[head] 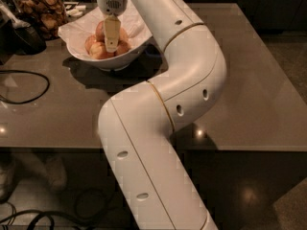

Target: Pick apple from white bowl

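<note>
The white bowl (125,57) stands at the table's far left, its wavy rim rising high at the back. It holds several apples. The pinkish-red apple (100,31) lies at the back of the pile, partly hidden by my gripper. Paler yellow-orange apples (92,44) lie around it. My gripper (112,41) points at a slant down into the bowl, its tip among the apples, right beside the red one. I cannot tell whether it grips anything.
A glass jar of brown snacks (40,9) stands left of the bowl, with a black object (25,36) in front of it. A black cable (25,86) loops over the table's left side. My white arm (187,66) crosses the table's middle.
</note>
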{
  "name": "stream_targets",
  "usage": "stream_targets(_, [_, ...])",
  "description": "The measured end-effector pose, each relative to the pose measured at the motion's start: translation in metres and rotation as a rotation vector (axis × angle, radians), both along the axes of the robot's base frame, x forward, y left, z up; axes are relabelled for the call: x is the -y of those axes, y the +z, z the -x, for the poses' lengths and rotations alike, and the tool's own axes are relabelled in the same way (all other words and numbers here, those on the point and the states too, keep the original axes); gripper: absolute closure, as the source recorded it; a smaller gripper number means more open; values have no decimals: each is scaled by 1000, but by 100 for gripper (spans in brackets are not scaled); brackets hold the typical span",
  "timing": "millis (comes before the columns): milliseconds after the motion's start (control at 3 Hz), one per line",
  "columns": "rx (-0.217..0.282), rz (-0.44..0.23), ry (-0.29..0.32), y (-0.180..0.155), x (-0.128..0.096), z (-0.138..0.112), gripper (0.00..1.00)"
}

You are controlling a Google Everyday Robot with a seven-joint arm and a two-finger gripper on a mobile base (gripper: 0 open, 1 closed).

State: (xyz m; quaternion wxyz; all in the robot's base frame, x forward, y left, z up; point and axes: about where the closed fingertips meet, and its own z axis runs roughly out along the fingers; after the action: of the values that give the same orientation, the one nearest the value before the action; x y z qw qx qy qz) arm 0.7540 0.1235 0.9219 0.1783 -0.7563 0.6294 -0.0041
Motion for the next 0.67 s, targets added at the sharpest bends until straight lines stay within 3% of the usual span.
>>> stream_targets(667, [0,0,0,0,0,0,61])
